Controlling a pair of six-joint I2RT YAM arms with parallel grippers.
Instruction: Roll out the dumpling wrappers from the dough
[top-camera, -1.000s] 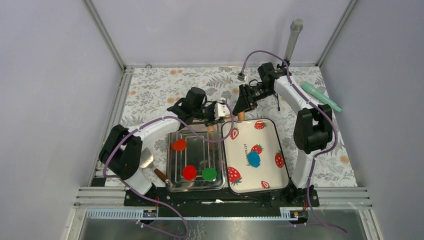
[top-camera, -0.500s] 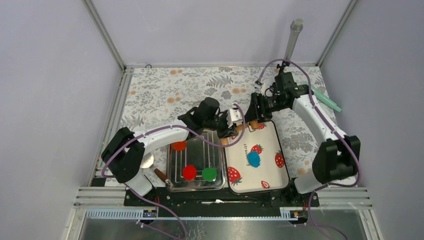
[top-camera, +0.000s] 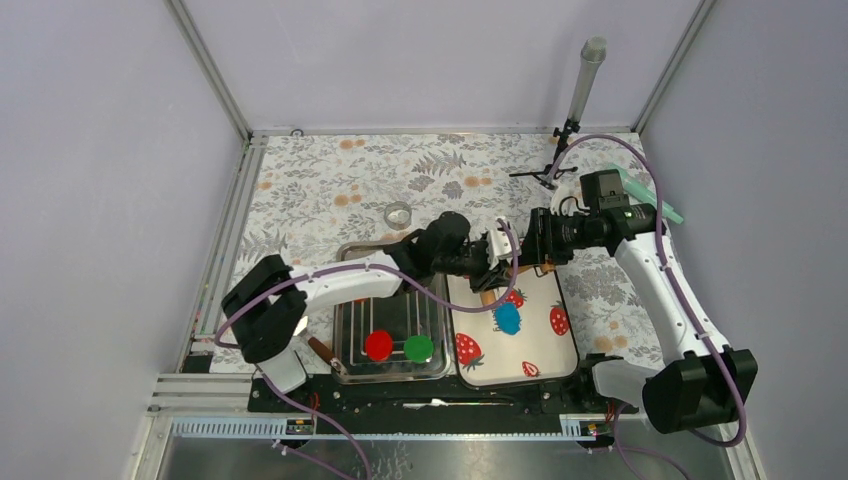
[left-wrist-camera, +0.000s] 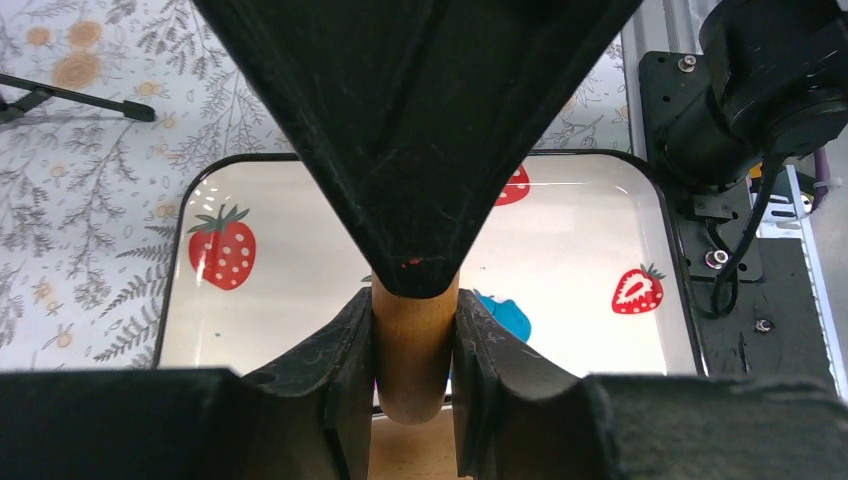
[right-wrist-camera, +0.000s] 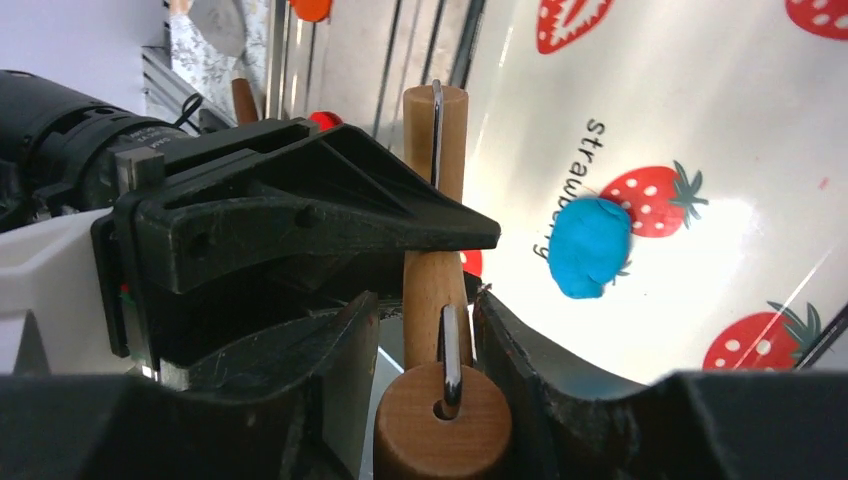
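Note:
The dough (top-camera: 508, 318) is a small bright-blue blob on the white strawberry tray (top-camera: 555, 345). A wooden rolling pin (top-camera: 487, 297) hangs over the tray's far half, just behind the dough and clear of it. My left gripper (top-camera: 492, 258) is shut on one handle (left-wrist-camera: 413, 350). My right gripper (top-camera: 540, 262) is closing loosely around the other handle (right-wrist-camera: 437, 290), whose end disc (right-wrist-camera: 442, 415) carries a metal loop. The dough also shows in the left wrist view (left-wrist-camera: 503, 316), partly hidden by a finger, and in the right wrist view (right-wrist-camera: 590, 247).
A metal tray (top-camera: 345, 370) left of the strawberry tray holds a red disc (top-camera: 378, 345) and a green disc (top-camera: 418, 348). A metal ring (top-camera: 398, 213) lies on the floral mat. A green tool (top-camera: 665, 208) lies at the far right, and a grey pole (top-camera: 585, 80) stands behind it.
Both arms have carried the rolling pin from the far edge of the trays toward me, over the strawberry tray and close to the dough. The left arm now covers the orange disc.

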